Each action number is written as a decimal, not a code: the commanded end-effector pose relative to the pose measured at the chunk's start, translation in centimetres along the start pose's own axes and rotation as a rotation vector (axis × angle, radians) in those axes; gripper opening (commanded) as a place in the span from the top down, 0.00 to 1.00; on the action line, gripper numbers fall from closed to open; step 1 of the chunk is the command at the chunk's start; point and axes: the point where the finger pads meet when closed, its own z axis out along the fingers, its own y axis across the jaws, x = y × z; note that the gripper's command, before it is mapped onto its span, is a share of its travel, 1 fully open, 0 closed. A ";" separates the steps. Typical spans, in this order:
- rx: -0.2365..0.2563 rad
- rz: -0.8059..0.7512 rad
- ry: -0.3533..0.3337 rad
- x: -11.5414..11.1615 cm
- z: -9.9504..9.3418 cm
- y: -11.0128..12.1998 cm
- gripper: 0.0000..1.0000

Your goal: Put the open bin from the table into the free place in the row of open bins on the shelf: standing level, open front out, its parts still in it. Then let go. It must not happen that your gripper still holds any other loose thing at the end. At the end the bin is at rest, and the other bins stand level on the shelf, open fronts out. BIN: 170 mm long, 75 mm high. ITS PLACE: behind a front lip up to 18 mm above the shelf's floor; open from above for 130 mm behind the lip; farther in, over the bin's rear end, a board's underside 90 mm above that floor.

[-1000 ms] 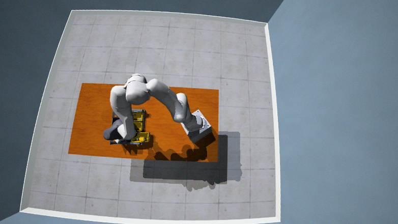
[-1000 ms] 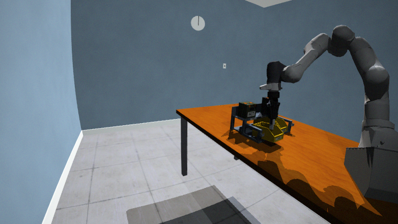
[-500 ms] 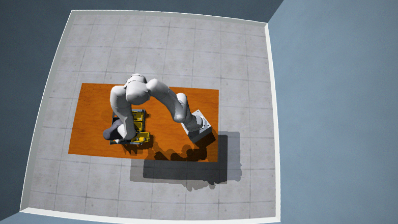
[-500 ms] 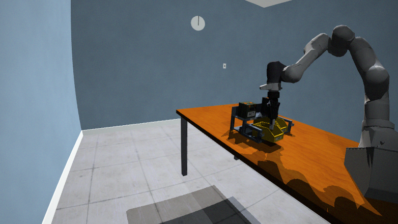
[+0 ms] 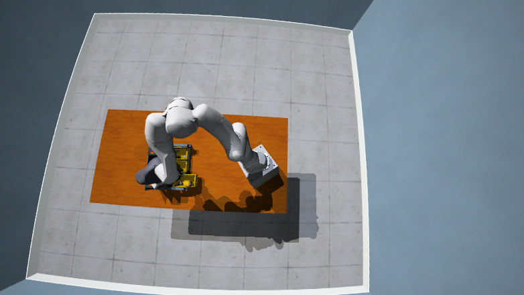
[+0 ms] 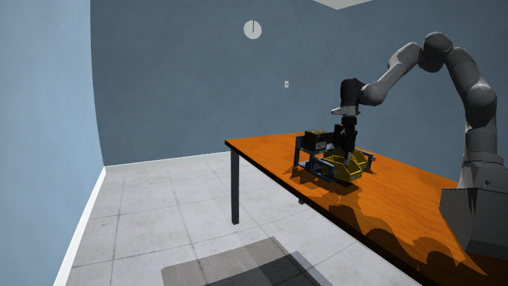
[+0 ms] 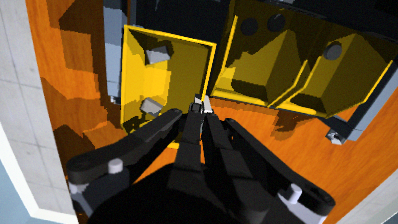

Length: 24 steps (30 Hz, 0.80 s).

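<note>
Between pinched fingers, yellow bin's (image 7: 145, 85) side wall
</note>
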 end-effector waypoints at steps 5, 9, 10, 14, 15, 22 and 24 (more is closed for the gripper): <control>0.003 -0.001 0.002 0.1 0.0 -0.1 1.00; 0.003 -0.001 0.002 0.2 0.1 -0.1 1.00; 0.003 -0.001 0.002 0.2 0.1 -0.1 1.00; 0.003 -0.001 0.002 0.2 0.2 -0.1 1.00; 0.003 -0.001 0.002 0.2 0.3 -0.1 1.00; 0.003 -0.001 0.002 0.2 0.5 -0.1 1.00; 0.003 -0.001 0.002 0.2 0.5 -0.1 1.00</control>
